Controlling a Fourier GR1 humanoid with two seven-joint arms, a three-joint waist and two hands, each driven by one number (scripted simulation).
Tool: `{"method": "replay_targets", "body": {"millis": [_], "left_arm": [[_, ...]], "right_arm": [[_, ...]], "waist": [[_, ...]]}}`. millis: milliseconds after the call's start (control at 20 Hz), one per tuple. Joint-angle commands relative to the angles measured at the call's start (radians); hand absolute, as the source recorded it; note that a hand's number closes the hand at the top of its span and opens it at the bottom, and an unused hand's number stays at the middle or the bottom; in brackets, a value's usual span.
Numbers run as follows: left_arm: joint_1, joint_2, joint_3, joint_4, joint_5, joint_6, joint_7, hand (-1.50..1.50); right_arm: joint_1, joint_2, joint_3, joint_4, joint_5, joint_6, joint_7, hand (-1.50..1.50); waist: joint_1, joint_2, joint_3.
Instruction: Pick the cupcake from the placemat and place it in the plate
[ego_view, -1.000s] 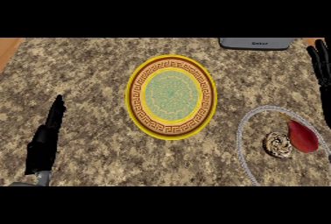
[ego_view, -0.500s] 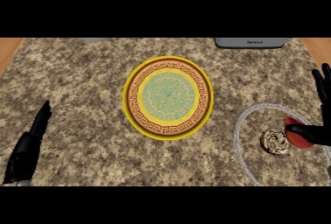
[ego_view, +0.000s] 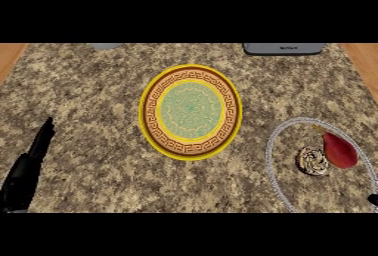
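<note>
While cupcake (ego_view: 314, 161) sits untouched on placemat (ego_view: 275, 145) — pre-grasp; left hand (ego_view: 26, 170) fingers straight, empty; right hand's fingers: cannot tell — next, reach.

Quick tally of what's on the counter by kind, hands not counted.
Plates: 1, the yellow-rimmed plate
Placemats: 1, the grey-edged placemat
Cupcakes: 1, the cupcake on the mat
Red items: 1, a red piece beside the cupcake
Grey objects at the far edge: 2, and
Total: 6
</note>
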Motion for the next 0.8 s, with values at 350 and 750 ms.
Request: {"method": "replay_targets", "body": {"millis": [350,750], "left_arm": [[0.023,-0.03,0.002,0.0,-0.013,-0.016,-0.033,0.0],[0.009,-0.021,0.022,0.015,-0.027,-0.062,-0.025,0.0]], "right_arm": [[0.182,-0.341,-0.057,-0.037,0.154,0.252,0.167,-1.5],[0.006,-0.463,0.018,0.055,0.245,0.284,0.394,-1.5]], "waist": [[0.011,0.001,-0.001],[0.025,0.005,-0.001]]}}
